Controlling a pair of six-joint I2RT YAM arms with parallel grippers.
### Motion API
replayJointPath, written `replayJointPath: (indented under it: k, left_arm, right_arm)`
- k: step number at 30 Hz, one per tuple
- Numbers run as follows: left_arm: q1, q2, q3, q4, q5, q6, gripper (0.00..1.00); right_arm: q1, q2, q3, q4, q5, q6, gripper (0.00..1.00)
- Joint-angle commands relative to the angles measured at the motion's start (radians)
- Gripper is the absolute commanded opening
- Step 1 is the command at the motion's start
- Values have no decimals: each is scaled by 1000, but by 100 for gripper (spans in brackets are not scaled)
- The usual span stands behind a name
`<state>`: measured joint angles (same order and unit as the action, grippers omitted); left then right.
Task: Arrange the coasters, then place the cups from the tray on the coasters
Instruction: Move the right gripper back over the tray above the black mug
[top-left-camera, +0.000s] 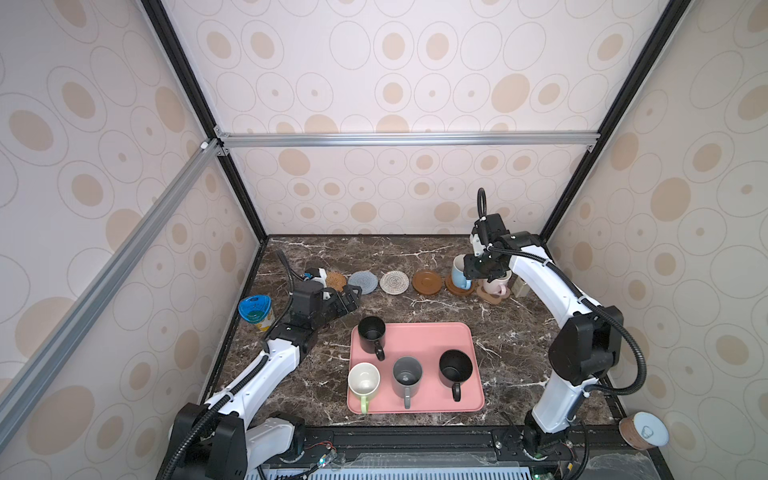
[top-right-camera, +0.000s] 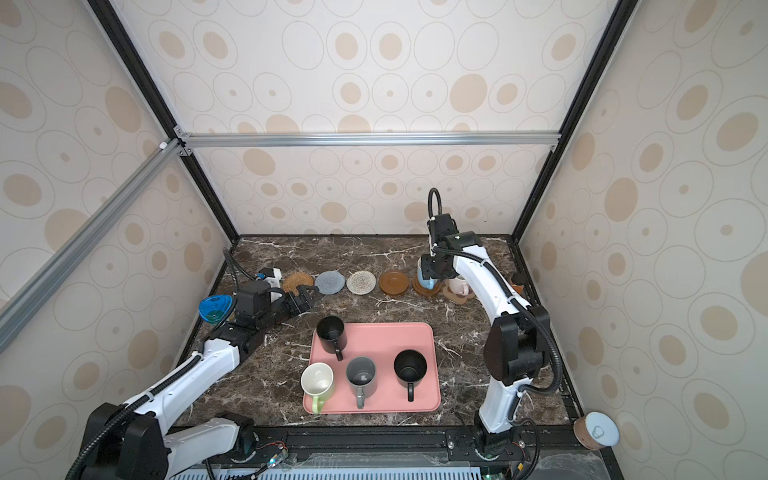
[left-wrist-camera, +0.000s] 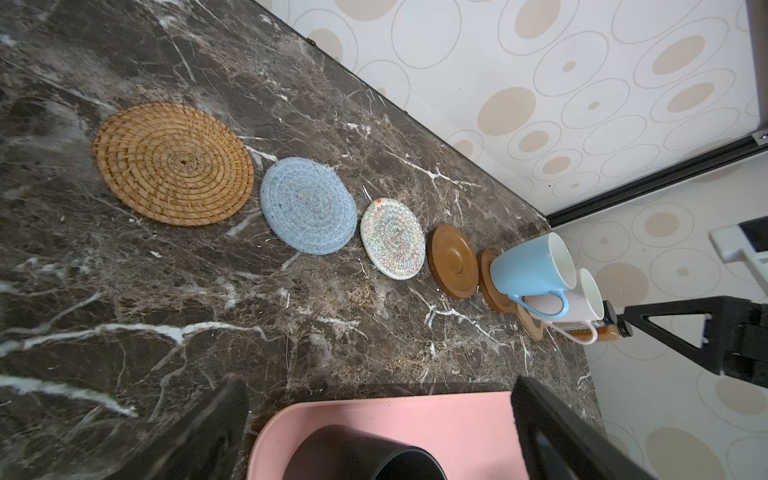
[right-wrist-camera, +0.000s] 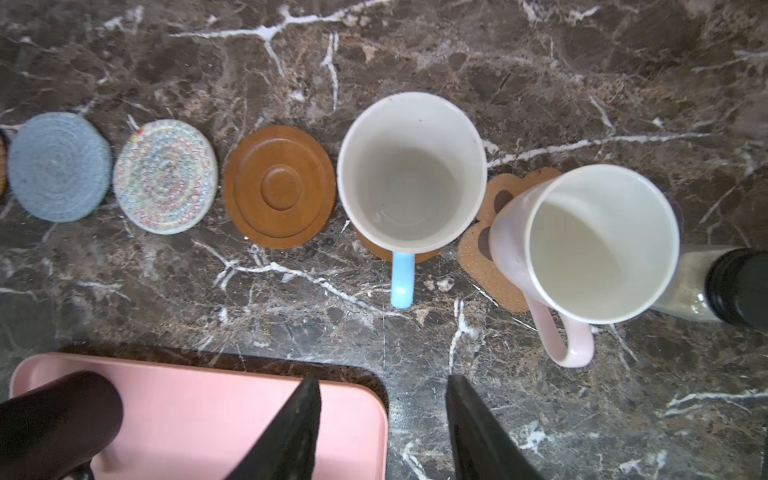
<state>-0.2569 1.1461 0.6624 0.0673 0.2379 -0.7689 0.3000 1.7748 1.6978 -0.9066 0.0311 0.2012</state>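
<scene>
— Right gripper (right-wrist-camera: 382, 379) hangs straight over the light blue cup (right-wrist-camera: 411, 174), jaws apart, nothing between them. That cup stands on its own on a wooden disc (left-wrist-camera: 487, 277), handle pointing to the near side.

— So which step is that?

— The tail end of placing it, I'd say: it's seated and nothing grips it. Just right of it the pale pink cup (right-wrist-camera: 598, 245) sits on the paw-shaped coaster (right-wrist-camera: 478, 257).

— And the other arm?

— Left gripper (top-left-camera: 352, 297) is spread wide and empty. It hovers between the far row and the tray (top-left-camera: 424, 340), closest to the far black cup (top-left-camera: 371, 332).

— What next?

— My guess is another cup off the tray, carried upright to a bare coaster. The free wooden disc (right-wrist-camera: 279, 187) lies right beside the blue cup, so a cup set there has to come down without knocking it.

— Count them for me.

— Six coasters in one row along the far side of the desk (top-left-camera: 415, 257). From the left: tan rattan (left-wrist-camera: 172, 164), blue-grey (right-wrist-camera: 58, 166), cream woven (right-wrist-camera: 165, 176), two wooden discs, the paw. Four are bare.
Six cups, two on coasters and four on the tray: the far black cup, the near black cup (top-left-camera: 456, 368), the grey cup (top-left-camera: 407, 376) and the light green cup (top-left-camera: 363, 380).
One tray. Two lidded cans stand off to the sides, the left can (top-left-camera: 255, 311) and the near-right can (top-left-camera: 643, 430).
</scene>
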Motion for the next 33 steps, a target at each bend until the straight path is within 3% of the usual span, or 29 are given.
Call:
replayJointPath:
  k: [1,33]
  left_arm:
    - [8,-2,19,2,-16,2,100]
    - [8,-12,15,-18,-57,-7,100]
  right_arm:
    - [47,-43,-16,-40,-13,-3,53]
    - [511,-63,-117,-26,-43,26,55]
